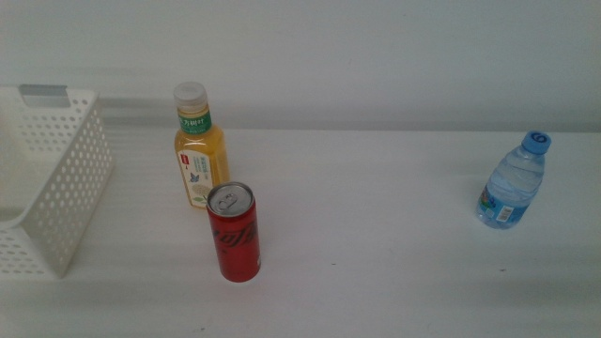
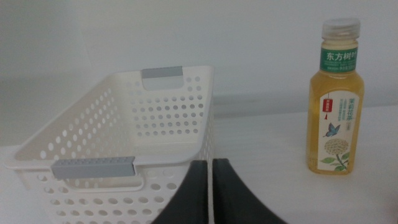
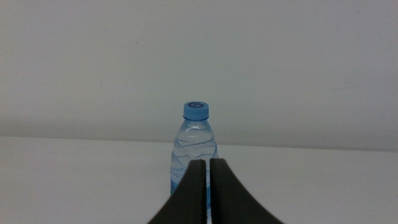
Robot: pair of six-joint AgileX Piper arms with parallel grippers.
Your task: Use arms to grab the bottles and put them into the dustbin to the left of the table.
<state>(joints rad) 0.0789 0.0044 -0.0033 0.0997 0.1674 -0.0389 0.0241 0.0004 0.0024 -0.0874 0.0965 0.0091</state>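
Note:
A yellow juice bottle (image 1: 200,147) with a white cap stands upright on the white table (image 1: 376,235), left of middle. A red soda can (image 1: 233,232) stands upright just in front of it. A small clear blue-capped water bottle (image 1: 513,181) stands at the far right. The white perforated dustbin (image 1: 52,188) sits at the left edge. Neither arm shows in the middle view. In the left wrist view my left gripper (image 2: 211,163) is shut and empty, before the dustbin (image 2: 124,143) and the juice bottle (image 2: 336,96). My right gripper (image 3: 208,162) is shut and empty, facing the water bottle (image 3: 194,146).
A plain pale wall (image 1: 376,56) runs behind the table. Bare tabletop lies between the can and the water bottle. The dustbin's inside looks empty in the left wrist view.

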